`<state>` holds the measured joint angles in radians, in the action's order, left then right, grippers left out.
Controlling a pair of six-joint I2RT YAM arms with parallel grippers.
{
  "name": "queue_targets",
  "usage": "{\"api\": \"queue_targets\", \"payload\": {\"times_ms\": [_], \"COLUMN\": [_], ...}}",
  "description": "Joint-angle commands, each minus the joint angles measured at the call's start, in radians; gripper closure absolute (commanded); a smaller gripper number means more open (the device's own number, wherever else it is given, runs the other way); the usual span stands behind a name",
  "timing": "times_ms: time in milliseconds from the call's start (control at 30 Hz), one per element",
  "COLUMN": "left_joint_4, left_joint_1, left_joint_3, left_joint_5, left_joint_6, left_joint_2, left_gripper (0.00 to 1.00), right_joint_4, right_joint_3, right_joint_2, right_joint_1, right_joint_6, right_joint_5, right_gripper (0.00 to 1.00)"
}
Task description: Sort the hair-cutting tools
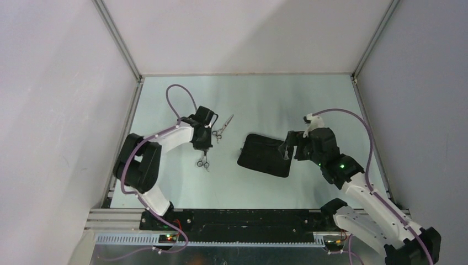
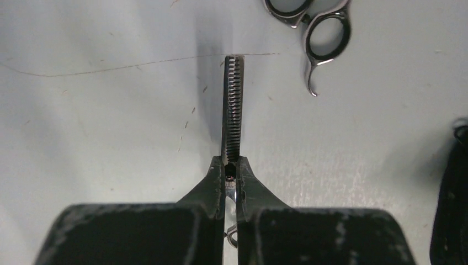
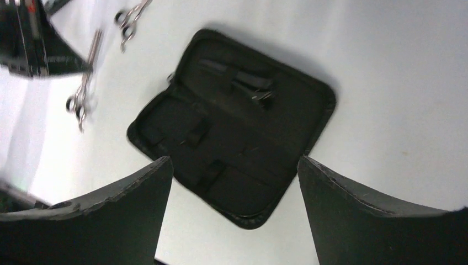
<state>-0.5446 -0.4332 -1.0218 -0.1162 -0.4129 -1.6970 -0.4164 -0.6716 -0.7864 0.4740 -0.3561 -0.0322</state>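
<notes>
My left gripper (image 2: 232, 163) is shut on a pair of silver scissors with a toothed blade (image 2: 233, 105), gripping near the pivot; the blade sticks out ahead of the fingers. From above, that gripper (image 1: 203, 148) stands over these scissors, whose ring handles (image 1: 204, 162) show below it. A second pair of silver scissors (image 1: 222, 128) lies just beyond, its rings (image 2: 323, 33) at the top of the left wrist view. My right gripper (image 3: 233, 160) is open, hovering over the right edge of the open black pouch (image 3: 237, 132). Thin dark clips (image 3: 251, 85) sit inside the pouch.
The pouch (image 1: 266, 155) lies open and slanted at the table's middle, between the two arms; its edge (image 2: 455, 193) shows at the right of the left wrist view. Metal frame rails (image 1: 124, 127) border the table's left and right sides.
</notes>
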Motion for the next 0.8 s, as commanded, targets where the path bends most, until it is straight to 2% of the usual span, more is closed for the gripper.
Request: {"api": "queue_targets", "payload": {"times_ms": [0, 133, 267, 433, 600, 767], "left_joint_4": [-0.008, -0.024, -0.048, -0.08, -0.119, -0.153], "left_joint_1": [0.002, -0.011, -0.061, -0.176, -0.289, -0.367], "left_joint_3": [-0.005, -0.016, -0.057, -0.131, -0.211, -0.273], "left_joint_5": [0.011, 0.019, 0.028, 0.024, 0.03, 0.081], "left_joint_6": [0.062, 0.113, 0.181, 0.311, 0.454, 0.545], "left_joint_2": [0.129, 0.189, 0.231, 0.248, 0.224, 0.165], "left_gripper": [1.0, 1.0, 1.0, 1.0, 1.0, 1.0], "right_joint_4": [0.057, 0.053, 0.076, 0.119, 0.064, 0.052], "right_joint_3": [-0.002, -0.002, 0.011, 0.05, 0.077, 0.118], "right_joint_2": [-0.056, -0.165, -0.256, -0.318, -0.388, -0.4], "right_joint_1": [0.119, 0.229, 0.277, 0.278, 0.247, 0.186], "right_joint_6": [-0.013, -0.042, -0.096, -0.171, -0.227, -0.281], "right_joint_5": [0.046, 0.007, 0.0, 0.021, 0.02, 0.062], "right_gripper": [0.13, 0.24, 0.33, 0.44, 0.56, 0.61]}}
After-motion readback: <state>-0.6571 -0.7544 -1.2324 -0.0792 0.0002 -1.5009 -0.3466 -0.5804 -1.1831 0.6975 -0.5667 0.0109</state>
